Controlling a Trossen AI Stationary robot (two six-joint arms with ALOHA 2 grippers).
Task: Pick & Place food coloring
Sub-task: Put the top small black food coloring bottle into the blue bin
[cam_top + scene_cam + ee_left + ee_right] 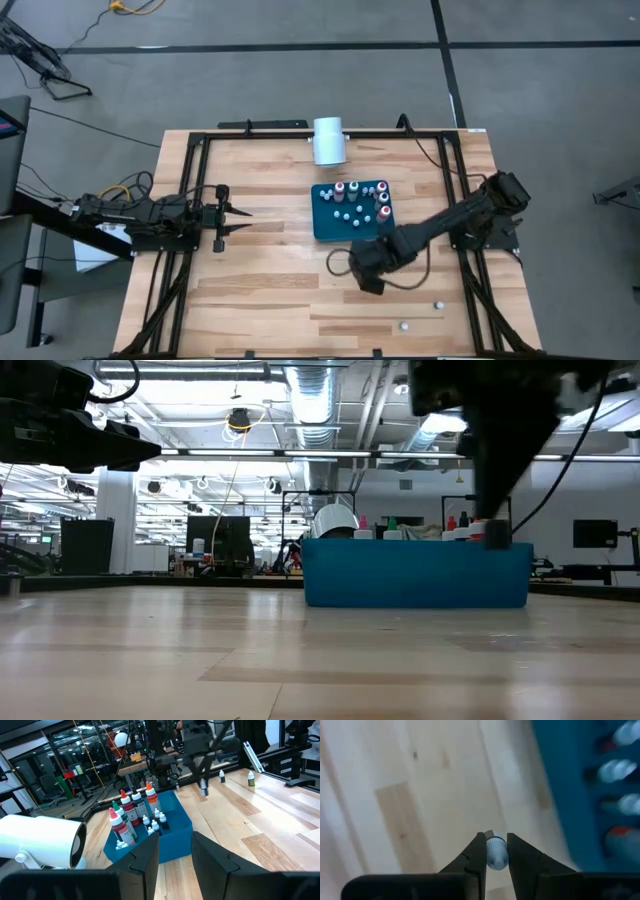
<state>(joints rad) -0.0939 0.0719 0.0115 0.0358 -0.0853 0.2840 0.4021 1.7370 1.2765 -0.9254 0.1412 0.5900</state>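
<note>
The dark teal tray [325, 222] holds several small food coloring bottles [362, 200], standing upright with white caps; the left wrist view shows them too [131, 812]. My right gripper [368, 282] hangs just near of the tray, pointing down, shut on one small bottle [495, 852]. In the low view that bottle [497, 535] hangs in front of the tray wall. Two loose bottles [437, 305] [403, 325] stand on the table near its front right. My left gripper [243, 220] waits open and level at the table's left. My right gripper pinches the small bottle between its two fingertips, at the white cap end [496, 856]. The fingers [476, 851] come from above, pointing steeply down. The bottle hangs below them, clear of the table, its body mostly hidden by the fingers.
A large white cylinder [329, 140] lies at the table's far edge, behind the tray. Bare wood stretches across the table's middle and near left [260, 290]. A black frame rail [470, 280] runs along the right side.
</note>
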